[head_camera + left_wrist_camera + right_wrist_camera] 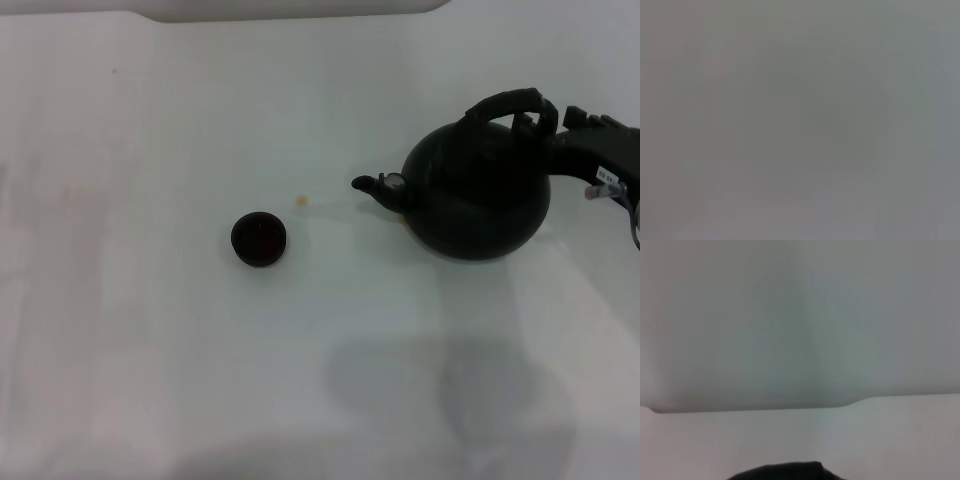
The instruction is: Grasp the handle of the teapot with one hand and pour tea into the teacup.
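The teacup sits left of centre on the white worktop. At right, the teapot stands set down, spout pointing left toward it; right gripper fingers pinch the handle at upper right.

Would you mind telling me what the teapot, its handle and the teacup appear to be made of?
The teapot looks like glazed ceramic or enamelled metal: a smooth black body with a soft sheen, though the look leaves this open. Its handle appears wrapped, perhaps in cord or rattan, judging by its ribbed surface. The teacup seems to be dark glazed ceramic, brownish-black and duller.
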`<action>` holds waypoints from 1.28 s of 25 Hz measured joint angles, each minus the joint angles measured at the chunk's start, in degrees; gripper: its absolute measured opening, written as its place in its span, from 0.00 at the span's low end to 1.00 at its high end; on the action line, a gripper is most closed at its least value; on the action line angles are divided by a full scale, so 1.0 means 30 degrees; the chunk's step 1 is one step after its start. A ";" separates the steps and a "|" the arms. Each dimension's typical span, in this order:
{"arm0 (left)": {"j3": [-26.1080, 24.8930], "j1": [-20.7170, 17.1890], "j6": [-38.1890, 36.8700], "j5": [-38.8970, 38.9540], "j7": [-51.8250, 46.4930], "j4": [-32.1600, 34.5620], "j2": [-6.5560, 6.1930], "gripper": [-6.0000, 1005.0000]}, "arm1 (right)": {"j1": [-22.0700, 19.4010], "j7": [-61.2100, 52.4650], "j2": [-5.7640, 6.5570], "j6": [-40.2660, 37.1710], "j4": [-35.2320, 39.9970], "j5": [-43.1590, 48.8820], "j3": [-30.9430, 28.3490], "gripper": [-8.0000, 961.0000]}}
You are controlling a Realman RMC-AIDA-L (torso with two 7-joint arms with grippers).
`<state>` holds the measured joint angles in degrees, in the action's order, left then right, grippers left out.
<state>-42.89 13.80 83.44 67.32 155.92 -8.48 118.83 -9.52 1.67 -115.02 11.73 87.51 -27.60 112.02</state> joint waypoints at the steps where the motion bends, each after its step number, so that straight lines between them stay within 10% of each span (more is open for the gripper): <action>1: -0.0016 -0.0001 -0.0001 0.0000 0.0000 0.0006 -0.0001 0.88 | -0.0012 0.0001 0.0005 0.0259 0.0108 0.0001 -0.0044 0.69; 21: -0.0088 0.0116 0.0046 0.0082 -0.0001 0.0192 0.0000 0.88 | -0.0763 0.1250 0.0047 0.7124 0.4310 -0.1175 -0.2228 0.69; 32: -0.0086 0.0062 0.0134 0.0105 0.0000 0.0221 0.0022 0.88 | -0.1326 0.8213 -0.0048 0.9544 0.3814 -0.9204 -0.6788 0.69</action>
<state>-43.15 13.99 83.84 67.64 155.92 -7.82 118.89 -13.50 26.31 -115.16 40.37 98.96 -55.21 91.65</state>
